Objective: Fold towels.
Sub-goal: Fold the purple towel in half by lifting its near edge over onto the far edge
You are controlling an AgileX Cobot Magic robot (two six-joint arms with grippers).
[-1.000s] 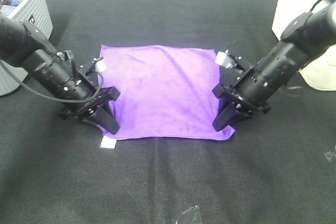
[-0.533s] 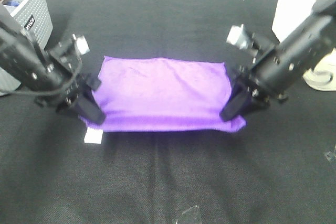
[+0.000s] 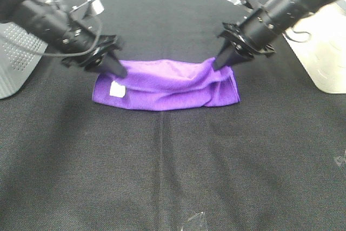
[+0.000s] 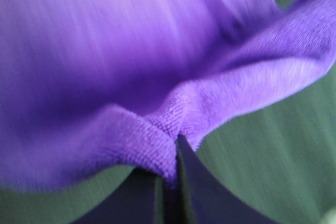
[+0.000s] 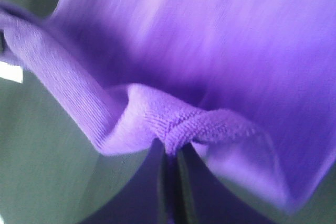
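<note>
Fingers of the left gripper [image 3: 119,71] clamp one towel [image 3: 167,86] corner; the right gripper [image 3: 218,64] clamps the other. The towel lies half folded on the table [image 3: 173,166]. Its pinched edge may slip, I think, if arms pull apart. A basket [image 3: 19,52] sits left, a bin [image 3: 324,52] right; front is open.

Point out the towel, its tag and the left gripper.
purple towel [image 3: 167,86], exterior high view, folded cloth's middle.
white tag [image 3: 115,88], exterior high view, tag's centre.
left gripper [image 3: 122,72], exterior high view, between its fingertips.

Black tabletop [image 3: 173,177]; grey basket [image 3: 16,63] at left, white basket [image 3: 324,63] at right.
</note>
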